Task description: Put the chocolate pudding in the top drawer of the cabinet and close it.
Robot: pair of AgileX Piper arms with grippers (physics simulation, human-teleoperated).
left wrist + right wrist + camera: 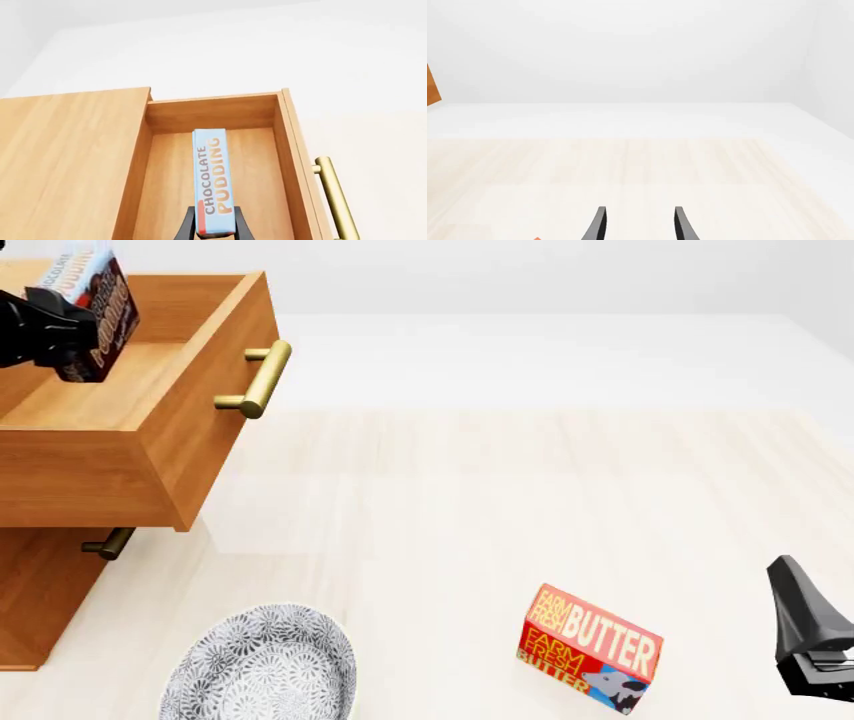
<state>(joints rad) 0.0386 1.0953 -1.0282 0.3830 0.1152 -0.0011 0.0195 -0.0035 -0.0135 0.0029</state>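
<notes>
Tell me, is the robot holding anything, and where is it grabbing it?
Yes. The left end effector holds the chocolate pudding by one short end, over the open top drawer. The right end effector is open and holds nothing.

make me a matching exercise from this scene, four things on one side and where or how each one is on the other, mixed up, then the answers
Things:
1. chocolate pudding
2. top drawer
3. butter box
4. right pincer

States:
A. open, holding nothing, over bare table
B. pulled out, open
C. held in the left pincer above the drawer's inside
D. on the table, right of the patterned plate

Pairs: 1-C, 2-B, 3-D, 4-A
</notes>
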